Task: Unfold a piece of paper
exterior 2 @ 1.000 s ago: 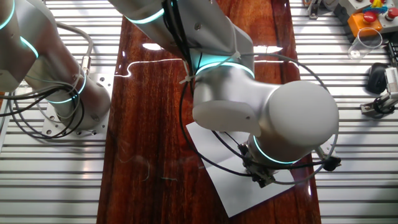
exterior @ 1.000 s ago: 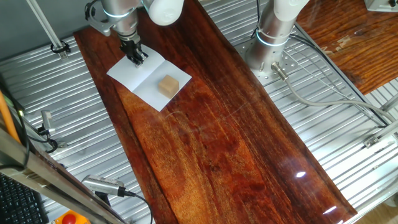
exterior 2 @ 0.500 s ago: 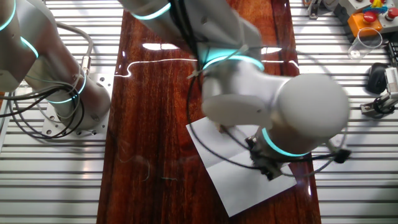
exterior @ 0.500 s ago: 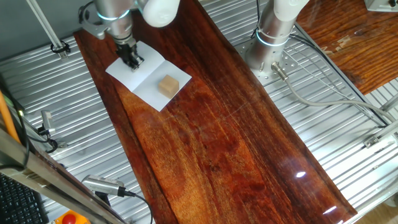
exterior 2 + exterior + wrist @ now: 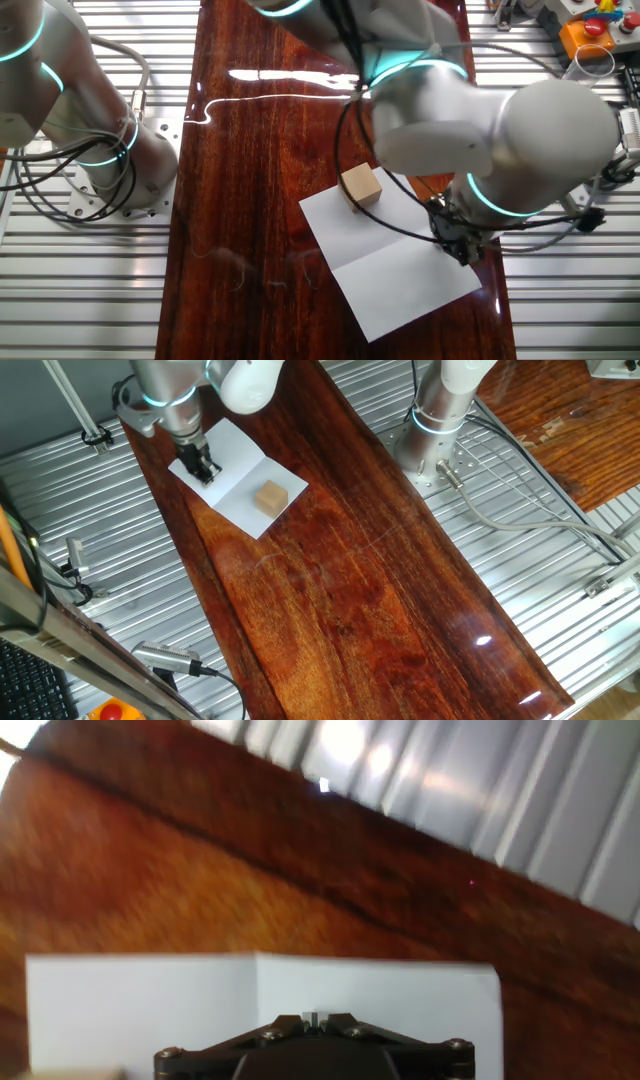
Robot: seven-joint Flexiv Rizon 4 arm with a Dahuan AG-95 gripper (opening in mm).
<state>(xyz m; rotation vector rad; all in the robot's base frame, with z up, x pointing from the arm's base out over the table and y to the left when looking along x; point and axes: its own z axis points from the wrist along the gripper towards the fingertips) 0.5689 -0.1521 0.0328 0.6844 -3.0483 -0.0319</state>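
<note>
The piece of paper [image 5: 235, 475] lies flat on the dark wooden board, white, with one crease across it [image 5: 385, 247]. A small tan block [image 5: 270, 497] rests on the sheet's half nearer the board's middle; it also shows in the other fixed view [image 5: 361, 186]. My gripper [image 5: 203, 468] points down at the sheet's outer edge, by the end of the crease [image 5: 462, 247]. In the hand view the gripper [image 5: 312, 1017] has its fingertips together over the paper [image 5: 380, 995], with the sheet's edge just beyond. I cannot tell whether they pinch the sheet.
The wooden board [image 5: 340, 580] runs long between ribbed metal surfaces [image 5: 90, 510]. A second arm's base [image 5: 432, 430] stands beside the board. Cables [image 5: 520, 520] lie on the metal. A red button box [image 5: 598, 30] and a clear cup [image 5: 587, 68] stand at one corner.
My gripper has moved a short way over the sheet toward its outer edge. The arm has swung aside, so the tan block now shows in the other fixed view.
</note>
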